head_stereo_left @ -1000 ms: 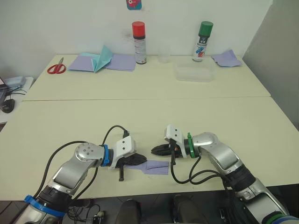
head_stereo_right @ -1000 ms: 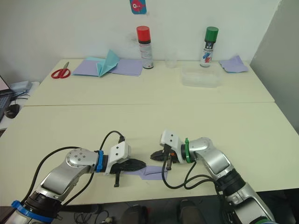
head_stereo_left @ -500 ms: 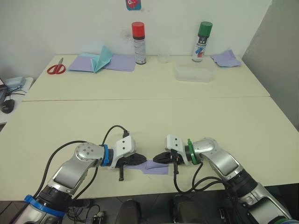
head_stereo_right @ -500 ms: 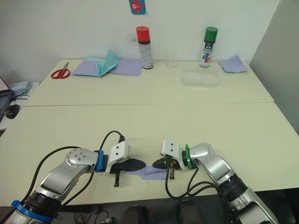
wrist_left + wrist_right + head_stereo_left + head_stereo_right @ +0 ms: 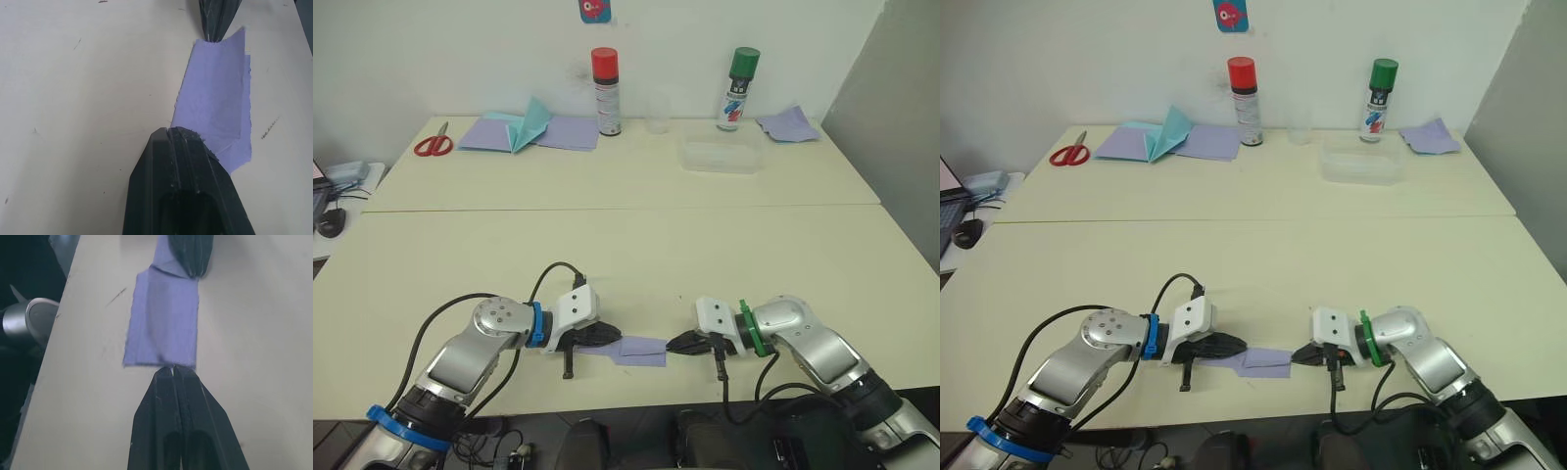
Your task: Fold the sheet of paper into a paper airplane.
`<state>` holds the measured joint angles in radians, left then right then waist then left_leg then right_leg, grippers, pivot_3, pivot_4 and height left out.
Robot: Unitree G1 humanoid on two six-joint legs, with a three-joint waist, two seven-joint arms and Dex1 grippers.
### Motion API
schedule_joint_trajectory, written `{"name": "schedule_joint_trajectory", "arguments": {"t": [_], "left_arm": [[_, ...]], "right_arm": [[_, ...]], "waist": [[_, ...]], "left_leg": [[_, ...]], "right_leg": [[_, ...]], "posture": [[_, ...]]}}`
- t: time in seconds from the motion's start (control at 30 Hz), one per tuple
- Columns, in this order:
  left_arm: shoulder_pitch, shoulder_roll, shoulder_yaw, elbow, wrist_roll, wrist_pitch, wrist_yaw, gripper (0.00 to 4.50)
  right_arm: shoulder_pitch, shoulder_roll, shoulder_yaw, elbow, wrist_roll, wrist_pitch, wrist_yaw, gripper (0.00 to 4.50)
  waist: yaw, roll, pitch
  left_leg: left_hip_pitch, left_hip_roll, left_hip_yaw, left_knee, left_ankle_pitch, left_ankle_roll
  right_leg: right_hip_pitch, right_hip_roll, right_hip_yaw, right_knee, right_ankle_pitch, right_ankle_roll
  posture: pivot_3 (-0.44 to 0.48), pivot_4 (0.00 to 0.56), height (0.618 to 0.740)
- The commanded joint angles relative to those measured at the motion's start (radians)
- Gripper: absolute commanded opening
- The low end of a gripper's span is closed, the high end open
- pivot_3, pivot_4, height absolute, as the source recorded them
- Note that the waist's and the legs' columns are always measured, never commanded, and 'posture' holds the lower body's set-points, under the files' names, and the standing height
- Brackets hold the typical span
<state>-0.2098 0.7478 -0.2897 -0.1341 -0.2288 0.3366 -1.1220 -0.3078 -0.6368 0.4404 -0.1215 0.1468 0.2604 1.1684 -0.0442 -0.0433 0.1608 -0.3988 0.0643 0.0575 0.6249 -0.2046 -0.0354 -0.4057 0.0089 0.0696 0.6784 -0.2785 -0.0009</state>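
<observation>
lying flat between both closed grippers, left gripper (image 5: pixel 610 337) pressing folded sheet of paper (image 5: pixel 641 350), right gripper (image 5: pixel 674 344) touching its edge

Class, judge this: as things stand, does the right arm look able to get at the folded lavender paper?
Probably yes. The right tool, fingers shut, sits at the lavender paper's edge with only bare table between; the left tool presses its other end.

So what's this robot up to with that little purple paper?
It is working on folding a sheet of paper into a plane. The lavender sheet lies folded flat near the table's front edge. The left tool, fingers closed, presses on one end of it. The right tool, also closed, has its tips at the opposite edge. It is not a pointed plane shape yet.
</observation>
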Motion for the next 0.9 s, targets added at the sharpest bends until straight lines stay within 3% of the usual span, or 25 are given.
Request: {"name": "schedule_joint_trajectory", "arguments": {"t": [0.03, 0.23, 0.43, 0.67, 0.9], "left_arm": [[0.032, 0.01, -0.052, 0.056, 0.058, 0.018, -0.01, 0.0], [0.026, 0.007, -0.053, 0.069, 0.06, 0.01, -0.013, 0.0], [0.022, 0.001, -0.051, 0.076, 0.057, 0.001, -0.011, 0.0], [-0.008, -0.027, 0.045, 0.055, -0.032, 0.033, -0.002, 0.0], [-0.016, -0.021, 0.062, 0.045, -0.056, 0.045, -0.014, 1.95]], "right_arm": [[0.031, -0.059, -0.069, -0.056, 0.054, 0.033, 0.038, 0.04], [0.061, -0.119, -0.109, -0.187, 0.106, 0.048, 0.069, 0.04], [0.061, -0.064, -0.105, -0.195, 0.09, 0.049, 0.005, 0.04], [0.033, -0.036, -0.11, -0.188, 0.095, 0.066, -0.008, 0.04], [0.027, 0.002, -0.101, -0.184, 0.078, 0.007, -0.023, 0.0]], "waist": [[0.003, 0.0, 0.0], [0.003, 0.0, 0.0], [0.004, 0.0, 0.0], [0.007, -0.001, 0.002], [0.008, -0.002, 0.006]], "left_leg": [[0.0, 0.0, 0.0, 0.0, 0.0, 0.0], [-0.001, 0.0, 0.0, 0.0, 0.0, 0.0], [0.0, 0.0, -0.001, 0.0, 0.0, 0.0], [-0.001, 0.0, 0.0, 0.0, 0.0, 0.0], [-0.002, 0.0, -0.001, 0.0, 0.0, 0.0]], "right_leg": [[0.0, 0.0, 0.0, 0.0, 0.0, 0.0], [0.0, -0.001, 0.0, 0.0, 0.0, 0.001], [0.0, -0.002, 0.0, 0.0, 0.0, 0.0], [-0.001, -0.002, -0.001, 0.0, 0.0, 0.001], [-0.001, -0.002, -0.002, 0.0, 0.0, 0.001]], "posture": [[0.0, 0.15, 0.74], [0.0, 0.15, 0.74], [0.0, 0.15, 0.74], [0.0, 0.15, 0.74], [0.0, 0.15, 0.74]]}}
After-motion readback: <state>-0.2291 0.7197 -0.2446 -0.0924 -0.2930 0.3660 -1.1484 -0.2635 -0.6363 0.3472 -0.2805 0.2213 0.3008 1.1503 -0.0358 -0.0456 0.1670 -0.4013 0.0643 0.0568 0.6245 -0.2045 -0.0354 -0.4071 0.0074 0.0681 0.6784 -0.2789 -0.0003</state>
